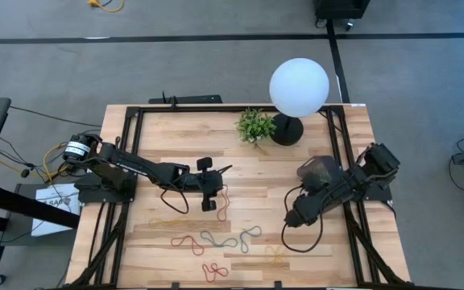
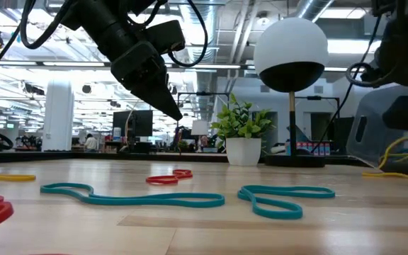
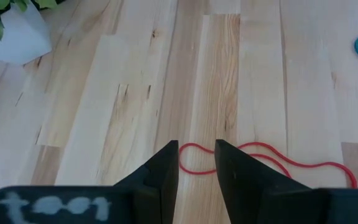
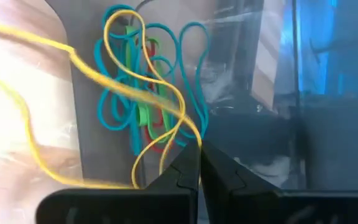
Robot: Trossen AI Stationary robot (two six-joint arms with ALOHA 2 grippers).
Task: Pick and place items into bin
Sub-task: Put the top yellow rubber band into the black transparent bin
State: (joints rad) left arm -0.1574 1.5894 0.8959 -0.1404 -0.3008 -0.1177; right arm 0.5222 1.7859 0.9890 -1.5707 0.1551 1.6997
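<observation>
In the high view the left pincer (image 1: 209, 201) hangs left of centre over the worktop (image 1: 176, 133), just beside a red band (image 1: 223, 203) (its wrist view shows that loop (image 3: 272, 158) lying flat past the fingertips, untouched). Its fingers (image 3: 166, 163) stand a narrow gap apart and hold nothing. The right pincer (image 4: 199, 152) sits at the right of the frame, over the dark translucent bin (image 1: 319, 171), and its fingers are pressed together on a yellow band (image 4: 138, 62) that trails in over the bin's wall. Teal, green and red bands (image 4: 143, 102) already lie heaped inside the bin. More bands, teal (image 1: 244, 238), red (image 1: 188, 242) and yellow (image 1: 274, 256), lie loose along the lower middle of the worktop.
</observation>
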